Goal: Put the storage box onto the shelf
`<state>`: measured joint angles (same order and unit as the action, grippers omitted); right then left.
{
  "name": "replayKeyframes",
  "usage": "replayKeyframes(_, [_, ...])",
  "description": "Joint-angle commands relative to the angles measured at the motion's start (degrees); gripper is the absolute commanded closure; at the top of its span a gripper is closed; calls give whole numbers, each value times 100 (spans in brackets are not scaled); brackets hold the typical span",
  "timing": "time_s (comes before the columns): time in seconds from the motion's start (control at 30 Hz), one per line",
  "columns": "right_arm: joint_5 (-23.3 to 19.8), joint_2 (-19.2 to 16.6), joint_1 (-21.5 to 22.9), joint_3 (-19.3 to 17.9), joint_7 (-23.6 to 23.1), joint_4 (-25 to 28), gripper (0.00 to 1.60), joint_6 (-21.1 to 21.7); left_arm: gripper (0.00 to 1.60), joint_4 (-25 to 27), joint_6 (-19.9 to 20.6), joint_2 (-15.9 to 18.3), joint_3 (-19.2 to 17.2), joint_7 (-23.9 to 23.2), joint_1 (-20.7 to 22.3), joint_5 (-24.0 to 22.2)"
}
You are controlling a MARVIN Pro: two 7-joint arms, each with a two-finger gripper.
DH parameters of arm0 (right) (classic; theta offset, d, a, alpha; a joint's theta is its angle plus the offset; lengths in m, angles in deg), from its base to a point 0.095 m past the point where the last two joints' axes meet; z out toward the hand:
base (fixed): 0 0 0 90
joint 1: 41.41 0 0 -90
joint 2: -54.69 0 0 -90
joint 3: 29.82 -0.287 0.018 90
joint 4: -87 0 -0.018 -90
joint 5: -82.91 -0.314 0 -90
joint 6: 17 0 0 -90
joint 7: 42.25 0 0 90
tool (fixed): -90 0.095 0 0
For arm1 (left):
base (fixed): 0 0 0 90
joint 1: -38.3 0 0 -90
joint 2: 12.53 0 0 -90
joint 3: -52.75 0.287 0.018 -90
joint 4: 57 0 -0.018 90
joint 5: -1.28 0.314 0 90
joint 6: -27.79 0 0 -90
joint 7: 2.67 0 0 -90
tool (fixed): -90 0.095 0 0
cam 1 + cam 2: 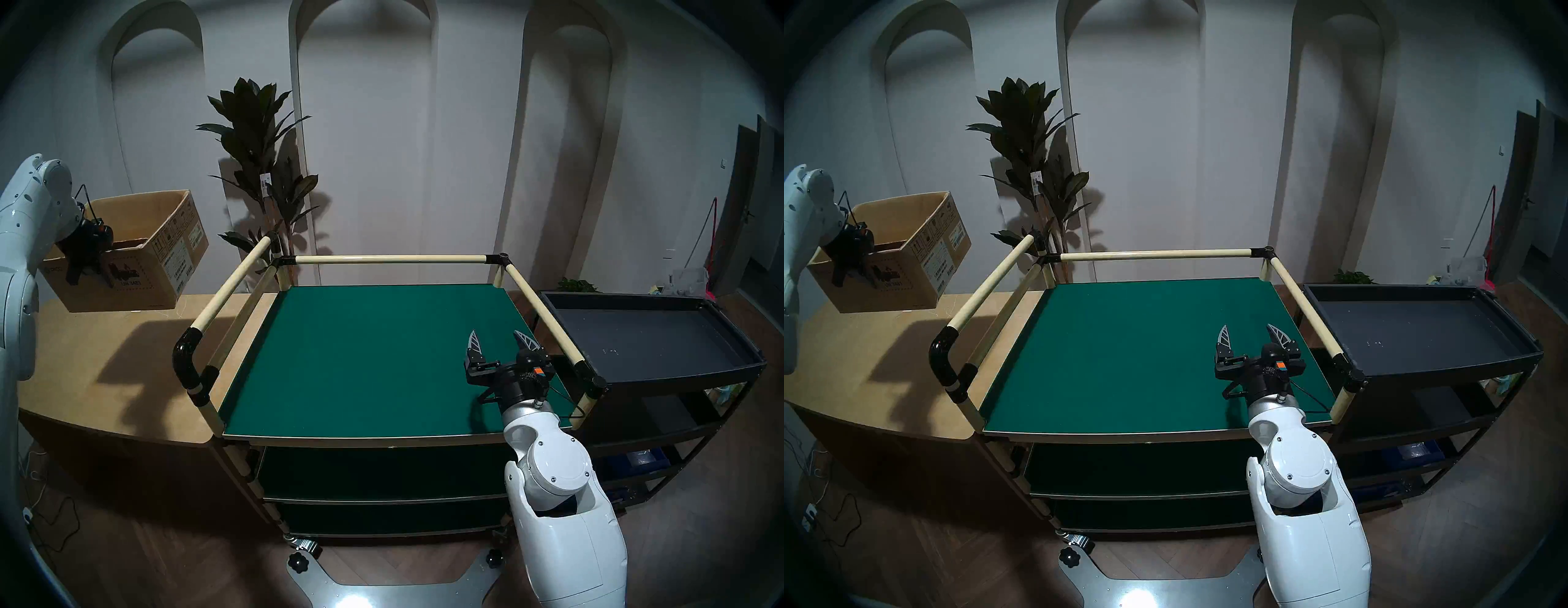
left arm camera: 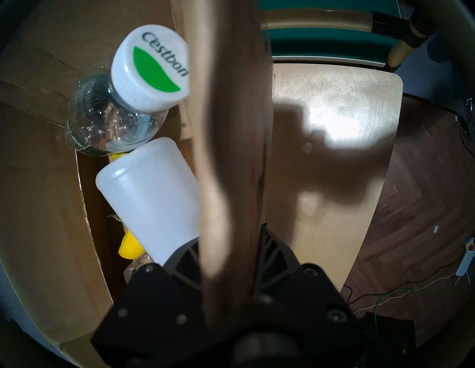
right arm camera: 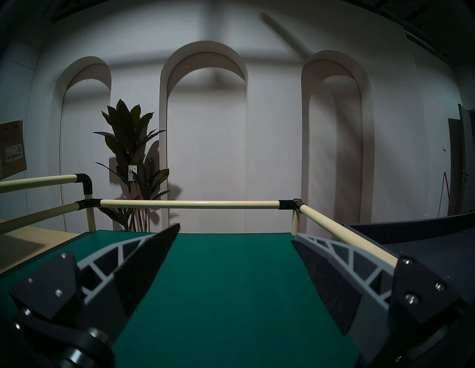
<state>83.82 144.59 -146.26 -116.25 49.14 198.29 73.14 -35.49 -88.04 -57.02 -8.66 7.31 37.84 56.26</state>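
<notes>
Box (image 1: 140, 250) wall pinched in left claw (image 1: 87, 259) above counter (image 1: 119, 361)

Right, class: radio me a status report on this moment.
Left claw shut on carton wall, carton lifted off counter. Right claw open over shelf. Left rail stands between.

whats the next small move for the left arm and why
Probably carry the storage box rightward over the cream rail: the left claw is clamped on its wall, the box looks lifted off the counter, and the shelf top is bare.
</notes>
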Motion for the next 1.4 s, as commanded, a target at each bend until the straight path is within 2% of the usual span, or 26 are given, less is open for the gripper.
replayKeyframes(0.0, [-3, 6, 36, -6, 6, 127, 0, -37, 160, 140, -31, -132, 12, -497, 619, 10])
replayKeyframes(0.47, [-2, 5, 39, -5, 5, 118, 0, -36, 160, 87, -99, -353, 56, -447, 892, 92])
replayKeyframes(1.37, [-1, 5, 46, -5, 5, 97, 0, -34, 160, -478, 213, -1364, -36, -499, 1477, -274])
